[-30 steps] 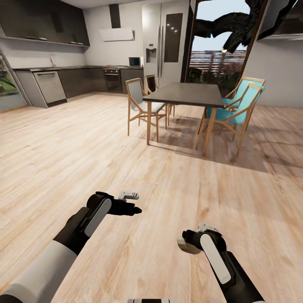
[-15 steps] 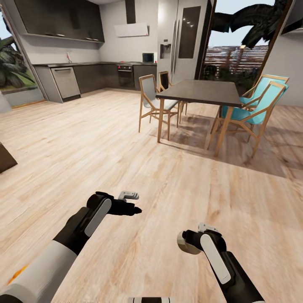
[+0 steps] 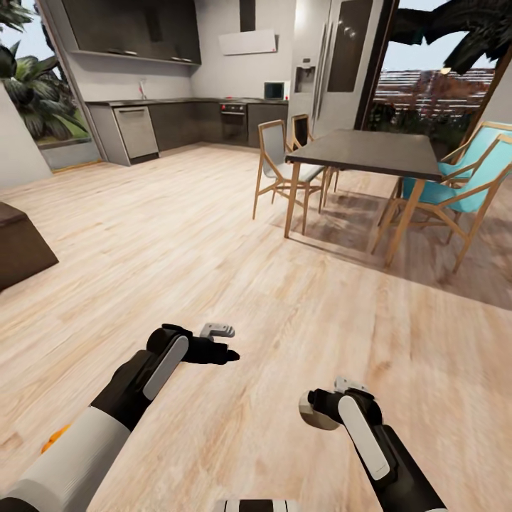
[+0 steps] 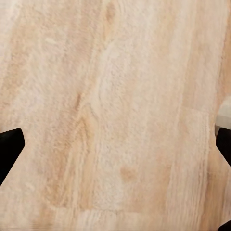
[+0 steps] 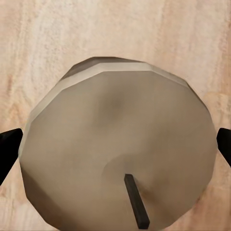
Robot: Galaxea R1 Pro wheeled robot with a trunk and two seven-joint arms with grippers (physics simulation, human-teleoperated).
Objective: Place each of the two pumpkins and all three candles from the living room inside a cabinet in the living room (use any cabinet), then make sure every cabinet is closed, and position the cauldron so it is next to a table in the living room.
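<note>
One candle (image 5: 118,149), a tan stub with a dark wick, sits between the fingers of my right pincer (image 3: 313,410); in the head view it shows as a beige disc at that pincer's tip, carried above the wooden floor (image 3: 213,242). My view has swung leftward over the past second: the dark-topped dining table (image 3: 366,151) with its wooden chairs has slid toward the right of the frame, the kitchen units (image 3: 192,121) have shifted the same way, and a dark-brown block (image 3: 21,245) has come into sight at the left edge, which may be the end of a low living-room unit, though too little shows to be sure. Both arms keep the same pose against my body, so the change is a turn of the camera or base, not of the things. I judge this a transit step, turning toward the living room to bring the candle to a cabinet.

Right pincer: closed onto the candle, fingertips at either side of it in the wrist view. Left pincer (image 3: 224,343): spread wide, holding nothing, bare floor between its tips (image 4: 9,147). An orange patch (image 3: 53,439) peeps beside my left forearm, possibly a pumpkin; I cannot tell.
</note>
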